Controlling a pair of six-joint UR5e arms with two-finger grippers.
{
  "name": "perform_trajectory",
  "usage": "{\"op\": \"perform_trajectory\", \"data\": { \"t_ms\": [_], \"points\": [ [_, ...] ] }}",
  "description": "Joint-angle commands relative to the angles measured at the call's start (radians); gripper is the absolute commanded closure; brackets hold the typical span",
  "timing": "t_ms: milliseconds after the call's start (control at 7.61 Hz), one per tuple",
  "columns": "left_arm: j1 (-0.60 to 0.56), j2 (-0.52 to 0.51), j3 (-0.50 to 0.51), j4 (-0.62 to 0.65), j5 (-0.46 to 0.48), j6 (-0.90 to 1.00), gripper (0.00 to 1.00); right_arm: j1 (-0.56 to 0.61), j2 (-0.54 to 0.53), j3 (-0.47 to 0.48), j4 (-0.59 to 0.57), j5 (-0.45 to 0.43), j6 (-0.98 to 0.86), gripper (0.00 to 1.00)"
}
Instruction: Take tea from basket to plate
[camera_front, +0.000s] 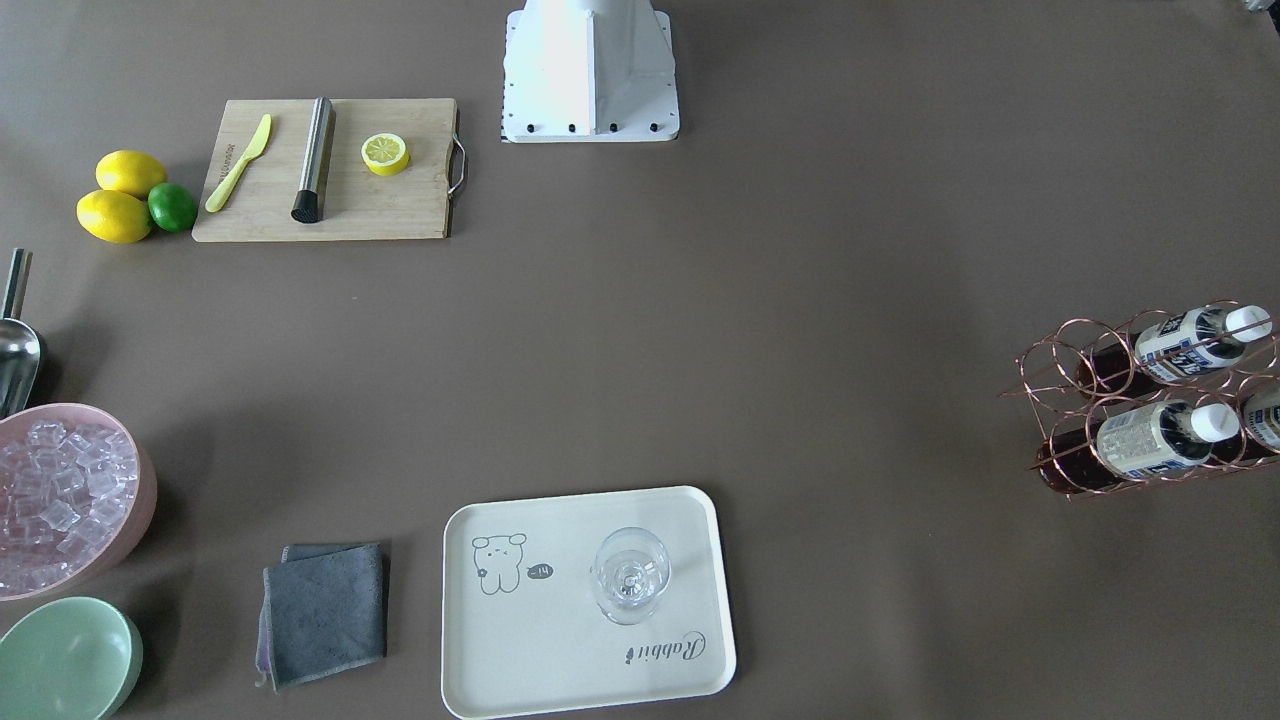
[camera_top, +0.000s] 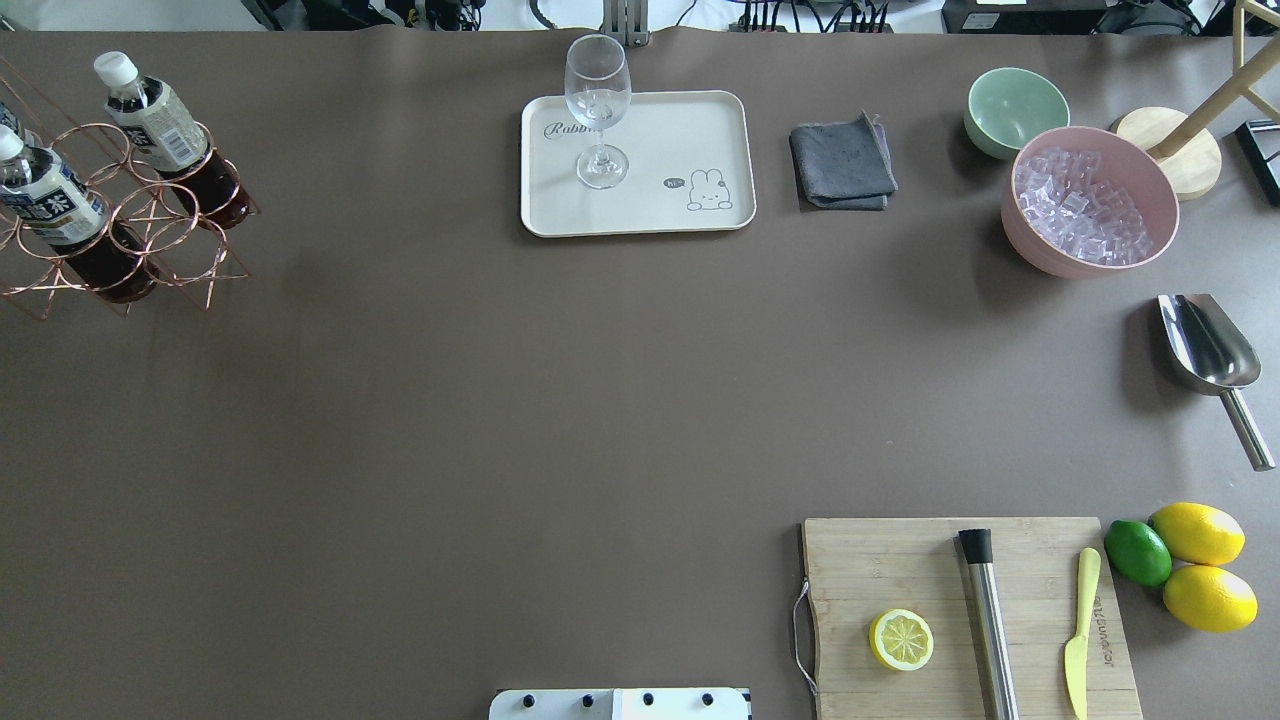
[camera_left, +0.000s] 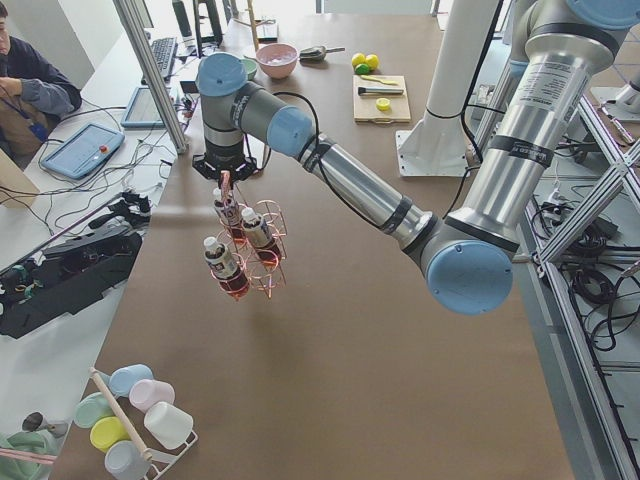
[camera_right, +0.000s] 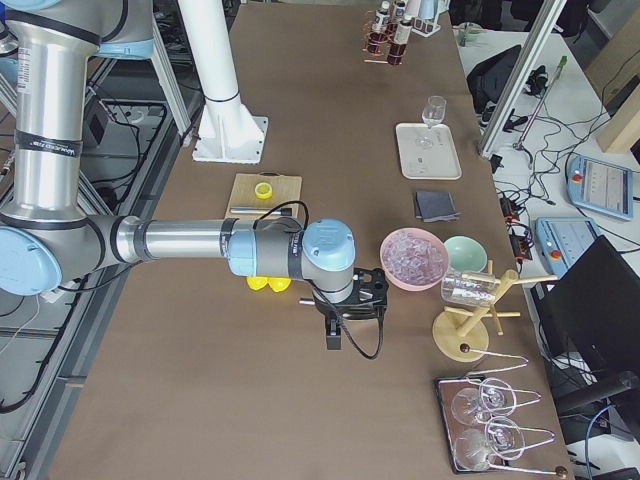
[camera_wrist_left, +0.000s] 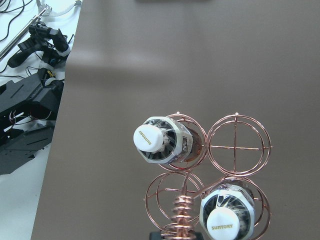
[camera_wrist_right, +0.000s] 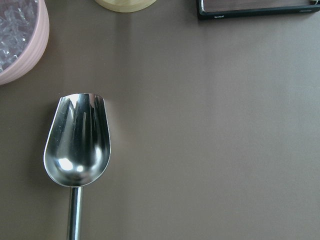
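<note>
The copper wire basket is held up over the table's far left, and also shows in the front view. It holds several tea bottles with white caps; one leans in a ring cell, another beside it. In the left wrist view two caps point up beside the coiled handle. My left gripper is closed on the handle, holding the basket up. The cream plate lies far centre. My right gripper hangs over a metal scoop; whether it is open or closed is unclear.
A clear glass stands on the plate. A grey cloth, mint bowl and pink bowl of ice lie to its right. A cutting board with lemon half, muddler and knife sits near right, with lemons.
</note>
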Motion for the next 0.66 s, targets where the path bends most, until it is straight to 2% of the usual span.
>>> {"op": "perform_trajectory", "data": {
  "t_ms": [0,525],
  "points": [
    [0.15,-0.096,-0.049,0.004,0.01,-0.176,1.0,0.001,0.0,-0.001,0.0,0.001,0.0,0.0],
    [0.362,-0.28,-0.047,0.027,0.105,-0.451,1.0,0.001,-0.001,0.0,0.0,0.001,0.0,0.0]
  ]
}}
